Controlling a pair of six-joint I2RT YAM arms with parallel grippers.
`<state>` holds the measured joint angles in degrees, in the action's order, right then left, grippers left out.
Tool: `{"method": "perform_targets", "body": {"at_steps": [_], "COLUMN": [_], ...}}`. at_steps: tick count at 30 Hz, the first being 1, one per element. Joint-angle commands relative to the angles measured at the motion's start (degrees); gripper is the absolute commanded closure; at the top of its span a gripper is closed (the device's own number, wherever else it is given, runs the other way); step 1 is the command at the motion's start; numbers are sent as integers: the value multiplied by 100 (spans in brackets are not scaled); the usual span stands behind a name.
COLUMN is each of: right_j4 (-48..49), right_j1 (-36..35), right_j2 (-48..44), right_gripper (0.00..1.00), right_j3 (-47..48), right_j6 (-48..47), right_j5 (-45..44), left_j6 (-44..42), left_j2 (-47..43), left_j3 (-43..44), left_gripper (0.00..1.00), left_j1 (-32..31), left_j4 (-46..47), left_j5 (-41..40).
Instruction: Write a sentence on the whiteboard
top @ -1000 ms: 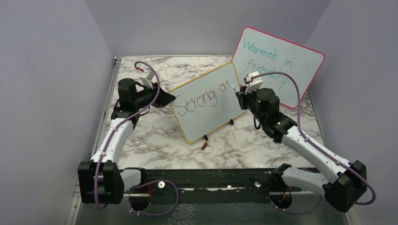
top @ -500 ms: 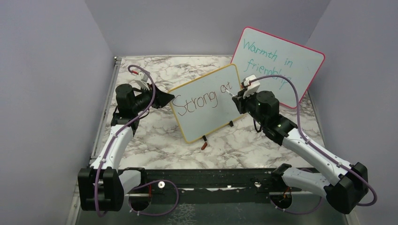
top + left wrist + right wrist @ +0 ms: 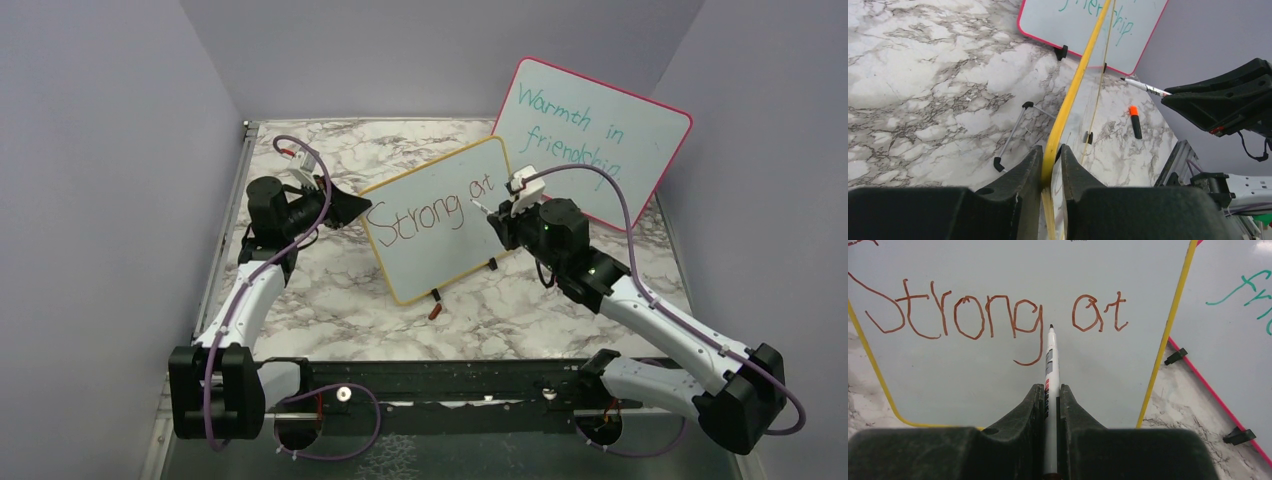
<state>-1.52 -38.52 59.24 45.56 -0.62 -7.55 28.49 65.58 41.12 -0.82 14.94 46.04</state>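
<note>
Right fingers (image 3: 1020,425) pinch the marker (image 3: 1050,357); left fingers (image 3: 1023,180) clamp the whiteboard (image 3: 1068,105) by its edge (a thin frame). If that clamp slips, pen pressure could tip it, spoiling the sentence (image 3: 973,315).

The whiteboard (image 3: 440,250) has a smooth, slightly glossy white face in a thin yellow plastic-looking frame. Beneath it the table (image 3: 330,290) is smooth and marble-patterned, white veined grey. The left gripper (image 3: 1051,152) and right gripper (image 3: 1050,390) beside it are matt black plastic; the marker (image 3: 1050,357) has a glossy white barrel.
</note>
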Motion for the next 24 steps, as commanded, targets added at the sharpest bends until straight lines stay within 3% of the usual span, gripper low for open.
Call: {"method": "perform_targets", "body": {"at_steps": [1, 7, 24], "right_j4": [-79, -165, -243], "right_j1": [-134, -456, -1630], "right_j2": [-21, 74, 247], "right_gripper": [99, 99, 99], "right_j3": [-30, 28, -135], "right_j6": [18, -20, 271], "right_j5": [131, -68, -1123], "left_j6": [-98, -326, -756], "left_j2": [122, -35, -400], "left_j3": [20, -104, -262], "left_gripper": [86, 100, 100], "left_j1": [29, 29, 29], "left_j4": [123, 59, -321], "left_j5": [225, 198, -160]}}
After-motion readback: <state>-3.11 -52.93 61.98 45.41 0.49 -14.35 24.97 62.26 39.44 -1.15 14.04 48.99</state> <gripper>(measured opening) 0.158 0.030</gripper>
